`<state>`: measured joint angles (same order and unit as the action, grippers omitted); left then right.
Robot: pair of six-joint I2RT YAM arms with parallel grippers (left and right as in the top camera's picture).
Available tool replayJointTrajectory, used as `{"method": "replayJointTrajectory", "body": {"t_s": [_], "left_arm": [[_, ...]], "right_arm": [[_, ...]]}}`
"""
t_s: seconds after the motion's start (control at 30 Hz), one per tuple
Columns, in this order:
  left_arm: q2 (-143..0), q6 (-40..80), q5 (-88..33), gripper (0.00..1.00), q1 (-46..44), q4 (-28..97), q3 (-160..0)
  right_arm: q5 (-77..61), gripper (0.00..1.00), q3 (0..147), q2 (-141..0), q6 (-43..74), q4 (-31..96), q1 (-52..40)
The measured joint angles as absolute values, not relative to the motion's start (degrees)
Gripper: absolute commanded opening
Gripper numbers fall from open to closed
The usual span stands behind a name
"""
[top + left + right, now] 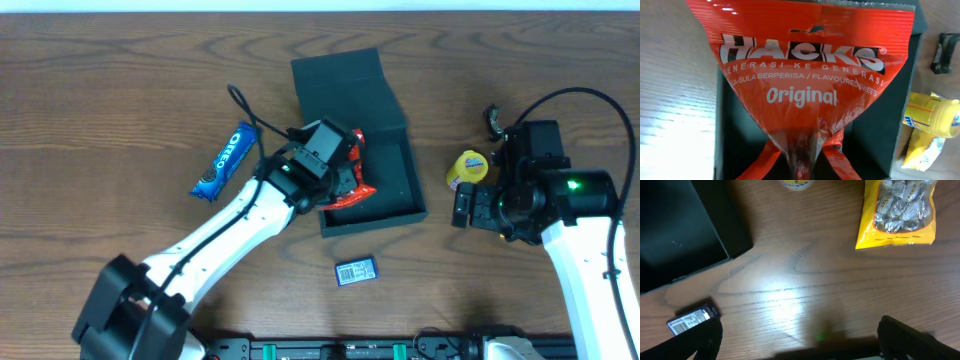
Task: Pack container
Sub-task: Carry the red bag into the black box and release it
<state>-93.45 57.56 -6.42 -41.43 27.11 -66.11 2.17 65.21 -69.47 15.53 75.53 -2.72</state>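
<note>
Container (400, 175): left pincer (345, 180) pinching red Hacks packet (805, 75) over it; lower fully inside before release. Right pincer (800, 337) spread, empty.

A dark brown table (100, 90) with a strong, wavy wood grain fills nearly the whole overhead view. At 12 o'clock a thin pale strip (320, 4) runs beyond its far edge; at 6 o'clock a black rail (330, 349) borders it. In the right wrist view a soft white glare (780, 297) lies on the wood
</note>
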Motion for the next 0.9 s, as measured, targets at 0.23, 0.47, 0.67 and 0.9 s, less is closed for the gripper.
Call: {"method": "replayJointTrajectory", "body": {"t_s": [0.23, 0.47, 0.67, 0.9], "left_arm": [[-95.4, 58.8, -6.0, 0.06, -42.6, 26.9, -66.2], [-97.5, 59.1, -5.6, 0.26, -42.7, 28.8, -66.4], [-97.8, 59.9, -5.6, 0.39, -42.7, 28.7, -66.4], [-97.8, 59.5, -5.8, 0.41, -42.6, 28.5, -66.7]], "right_arm": [[2.2, 0.99, 65.2, -69.5, 15.5, 75.5, -2.7], [2.2, 0.99, 65.2, -69.5, 15.5, 75.5, -2.7], [2.2, 0.99, 65.2, -69.5, 15.5, 75.5, -2.7], [2.2, 0.99, 65.2, -69.5, 15.5, 75.4, -2.7]]}}
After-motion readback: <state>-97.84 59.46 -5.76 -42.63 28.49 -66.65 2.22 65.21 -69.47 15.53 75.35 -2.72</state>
